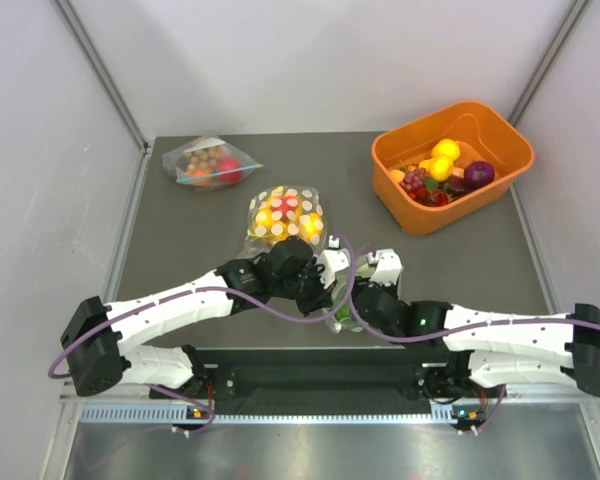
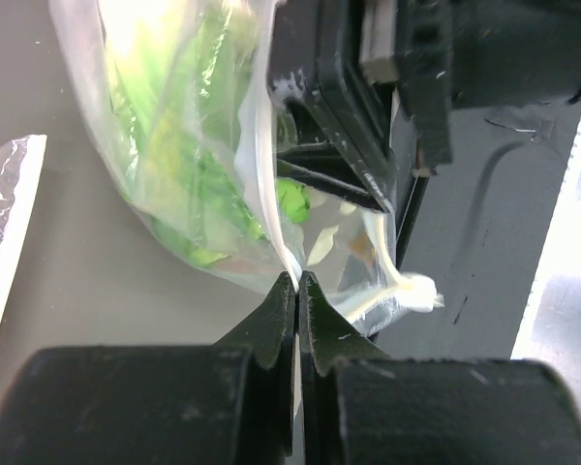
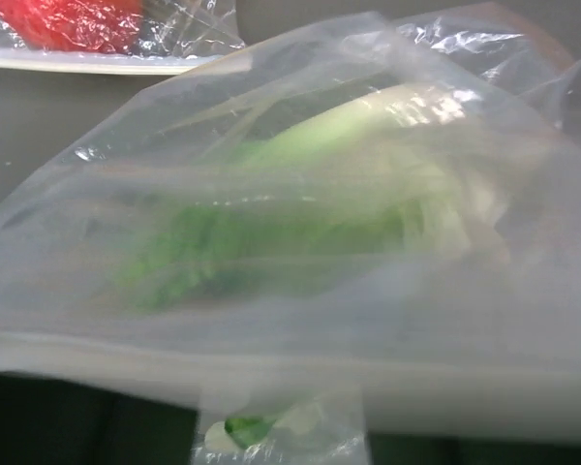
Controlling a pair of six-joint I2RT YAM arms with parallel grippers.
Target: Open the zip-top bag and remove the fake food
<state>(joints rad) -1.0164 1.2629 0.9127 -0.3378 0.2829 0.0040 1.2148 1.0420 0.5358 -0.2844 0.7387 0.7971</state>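
Overhead, zip-top bag (image 1: 340, 318) barely shows, well left of the orange bin (image 1: 425, 215) and nearer the front edge of the bench (image 1: 180, 250). Left wrist view alone: left fingers (image 2: 298, 291) pinched shut on the bag's white edge strip. Right wrist view: green lettuce (image 3: 271, 242) inside the film; right fingers (image 1: 358, 304) hidden there, open or closed not discernible. Purple round piece (image 1: 479, 174) lies in the bin.
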